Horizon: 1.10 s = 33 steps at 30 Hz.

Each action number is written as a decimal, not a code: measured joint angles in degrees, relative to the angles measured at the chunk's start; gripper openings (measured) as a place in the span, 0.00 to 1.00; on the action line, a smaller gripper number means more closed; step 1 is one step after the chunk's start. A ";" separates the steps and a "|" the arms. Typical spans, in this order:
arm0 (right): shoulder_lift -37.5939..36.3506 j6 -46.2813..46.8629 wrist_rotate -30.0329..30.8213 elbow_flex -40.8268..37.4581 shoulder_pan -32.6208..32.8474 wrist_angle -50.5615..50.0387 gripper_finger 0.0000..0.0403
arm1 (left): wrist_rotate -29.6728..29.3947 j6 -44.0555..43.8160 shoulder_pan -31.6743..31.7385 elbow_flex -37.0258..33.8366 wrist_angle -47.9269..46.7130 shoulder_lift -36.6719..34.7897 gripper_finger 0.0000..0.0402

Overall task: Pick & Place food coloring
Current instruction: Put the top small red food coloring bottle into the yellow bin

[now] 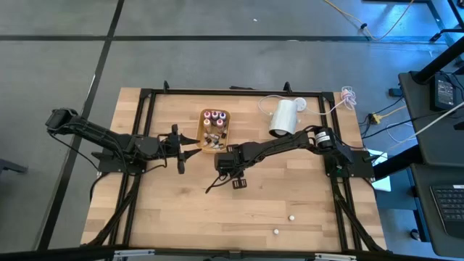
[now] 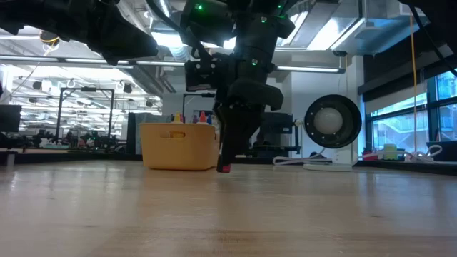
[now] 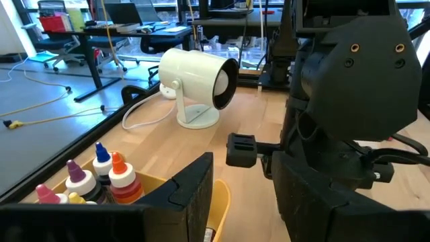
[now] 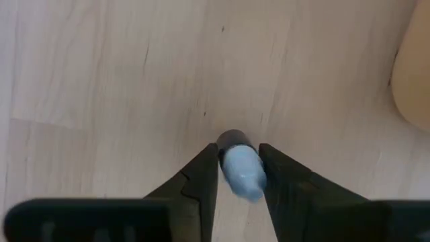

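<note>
On the wooden table (image 1: 181, 210), two white-capped bottles (image 1: 291, 217) lay loose, well away from the orange tray (image 1: 204, 147). Just beside that tray, the right gripper (image 4: 236, 171) clasped one blue-capped bottle (image 4: 242, 171), its long axis along the fingers. The left gripper (image 1: 180, 152) waited half-open by the tray's other side.

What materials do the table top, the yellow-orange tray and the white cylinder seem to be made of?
Table top: wood, matte, with visible grain and plank seams. Tray: probably plastic, opaque with a smooth, even color and rounded corners. White cylinder: likely plastic, a smooth, slightly glossy shell on a molded stand; painted metal cannot be ruled out.

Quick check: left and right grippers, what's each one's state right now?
Left gripper: open, holding nothing, beside the orange tray.
Right gripper: fingers around a small pale-capped bottle near the table; grip cannot be told.
</note>
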 joint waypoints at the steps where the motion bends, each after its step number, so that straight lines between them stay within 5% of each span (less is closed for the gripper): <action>1: 0.00 0.00 0.02 0.00 0.00 0.02 0.28 | 0.00 0.00 0.00 0.00 0.00 0.00 0.37; 12: -0.11 0.47 2.11 1.01 0.02 -2.89 0.38 | 0.00 0.00 0.00 0.00 -0.02 0.00 0.37; 18: -5.89 1.99 2.43 1.24 1.49 -8.80 0.41 | 0.02 -0.11 0.00 0.00 0.00 0.00 0.37; 25: -23.84 9.15 10.12 -16.21 4.29 -0.66 0.41 | 0.02 -0.84 0.00 0.00 0.02 -0.01 0.37; 33: -45.29 19.50 10.34 -39.78 10.31 15.52 0.41 | 0.02 -1.49 0.00 -0.02 0.04 0.00 0.37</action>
